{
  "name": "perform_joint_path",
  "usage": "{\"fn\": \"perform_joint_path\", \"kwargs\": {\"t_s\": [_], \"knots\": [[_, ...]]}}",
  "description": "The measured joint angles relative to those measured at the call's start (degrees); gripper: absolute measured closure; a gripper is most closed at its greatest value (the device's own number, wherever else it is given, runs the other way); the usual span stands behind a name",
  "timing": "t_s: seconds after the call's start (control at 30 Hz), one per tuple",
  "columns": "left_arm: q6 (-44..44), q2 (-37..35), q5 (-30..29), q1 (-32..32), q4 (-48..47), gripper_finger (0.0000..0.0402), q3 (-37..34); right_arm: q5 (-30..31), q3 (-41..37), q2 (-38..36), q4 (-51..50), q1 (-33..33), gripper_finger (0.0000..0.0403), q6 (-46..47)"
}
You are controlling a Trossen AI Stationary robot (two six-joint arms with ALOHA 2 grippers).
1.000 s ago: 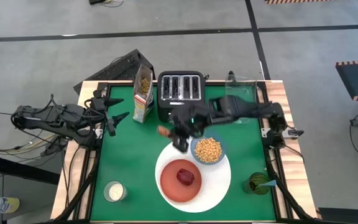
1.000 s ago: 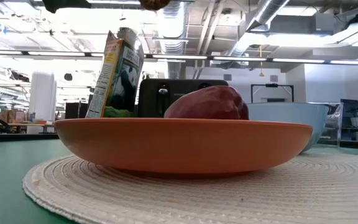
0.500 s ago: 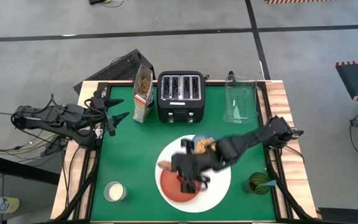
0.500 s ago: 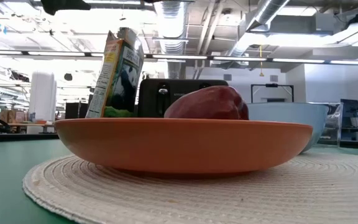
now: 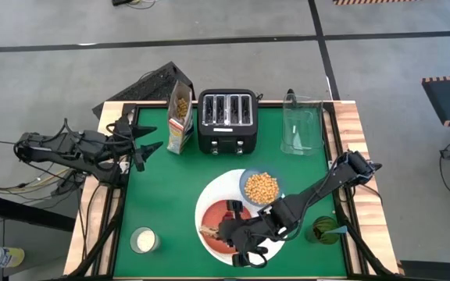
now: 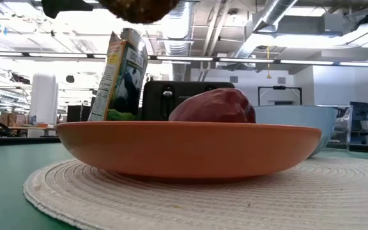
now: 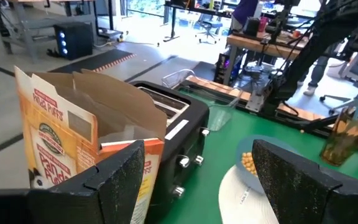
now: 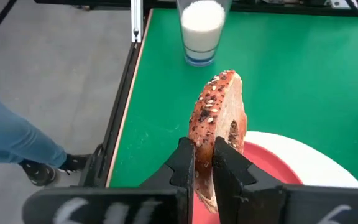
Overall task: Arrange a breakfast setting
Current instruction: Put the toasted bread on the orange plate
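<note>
Green matting covers my table (image 5: 158,195), with grey workshop floor all round it. Starting at the left, my left gripper (image 5: 148,137) waits at the table's left edge near the back corner, its fingers (image 7: 120,180) spread apart with nothing between them, pointing toward the cereal box (image 5: 180,115). Just right of the box stands the black toaster (image 5: 227,119). Toward the front left corner I see a glass of milk (image 5: 144,239). Moving to the middle, the large round white placemat (image 5: 278,215) carries the smaller red-orange plate (image 5: 218,232), and the dark red piece (image 5: 233,207) lies on that one. My right gripper (image 5: 213,231) hangs over the red-orange plate's left part, pinching the ring bagel (image 8: 218,127) on edge between its fingers (image 8: 185,163), seeded crust outward. The bagel is held above the plate, not resting on it. Behind, the small blue bowl (image 5: 244,187) of yellow cereal (image 5: 261,186) sits on the white placemat's far right rim. Farther right stand a clear pitcher (image 5: 301,125) at the back and a green cup (image 5: 322,229) by the front right edge.
</note>
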Motion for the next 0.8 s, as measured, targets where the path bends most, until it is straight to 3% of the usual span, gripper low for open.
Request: {"fn": "perform_joint_path", "kwargs": {"t_s": [0.33, 0.8], "knots": [[-0.06, 0.0, 2.13, 0.01, -0.01, 0.0119, 0.0, -0.31, -9.01, 0.0, 11.15, 0.04, 0.0348, -0.09], [-3.01, 0.0, 2.19, 0.01, -6.07, 0.0119, 0.0, -0.75, -13.13, 0.0, 13.6, -0.52, 0.0348, -4.23]]}}
